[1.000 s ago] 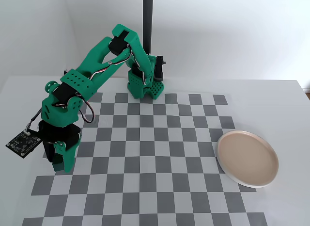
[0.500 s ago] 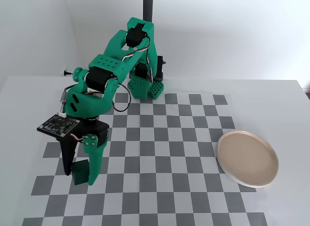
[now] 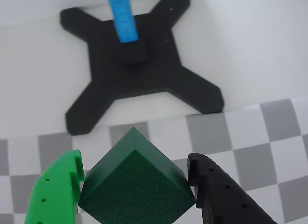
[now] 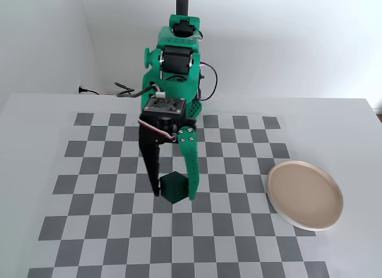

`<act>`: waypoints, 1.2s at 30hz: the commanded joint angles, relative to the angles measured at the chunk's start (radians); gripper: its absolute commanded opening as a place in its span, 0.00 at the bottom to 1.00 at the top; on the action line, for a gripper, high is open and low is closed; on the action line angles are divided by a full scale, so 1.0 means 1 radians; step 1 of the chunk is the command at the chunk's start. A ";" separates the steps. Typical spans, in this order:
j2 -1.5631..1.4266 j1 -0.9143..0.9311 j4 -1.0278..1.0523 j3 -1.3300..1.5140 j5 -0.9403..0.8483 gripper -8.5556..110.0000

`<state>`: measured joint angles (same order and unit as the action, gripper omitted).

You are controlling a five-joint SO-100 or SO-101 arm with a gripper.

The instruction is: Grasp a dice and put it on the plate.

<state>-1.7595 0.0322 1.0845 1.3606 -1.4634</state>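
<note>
- Dice (image 4: 173,187): dark green plain cube, held between my two fingers above the checkered mat (image 4: 239,242); judged lifted clear of it, though the fixed view does not settle contact with certainty.
- Dice orientation: in the wrist view the cube (image 3: 136,183) sits cornerwise, one edge pointing away from the camera, so the fingers bear on opposite sides with a corner leading. I judge this a workable but not square hold.
- End effector (image 4: 173,194): fingers parted only by the width of the cube and clamped on it. In the wrist view the green finger (image 3: 55,192) touches its left side and the black finger (image 3: 219,195) its right; no gap shows on either side.
- Arm posture: end effector hangs clearly tilted near the mat's middle, a carrying attitude in my judgement.
- Plate (image 4: 305,195): pale pinkish-beige with a lighter rim, resting on the bench (image 4: 358,141) at the mat's right edge in the fixed view, well apart from the dice. Nothing lies on it.
- Other items: a black cross-shaped stand (image 3: 139,65) with a blue upright appears ahead of the end effector in the wrist view.
- Assessment: grasp appears achieved; transfer to the plate and release are not yet done. Risk noted: the cornerwise hold could let the cube twist.
</note>
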 commanded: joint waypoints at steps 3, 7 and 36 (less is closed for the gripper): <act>-0.195 -0.135 0.043 0.000 0.011 0.04; -0.304 -0.230 0.048 0.097 0.015 0.04; -0.198 -0.822 0.100 0.150 0.160 0.04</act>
<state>-1.9850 -0.7624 1.2210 1.5723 -1.3100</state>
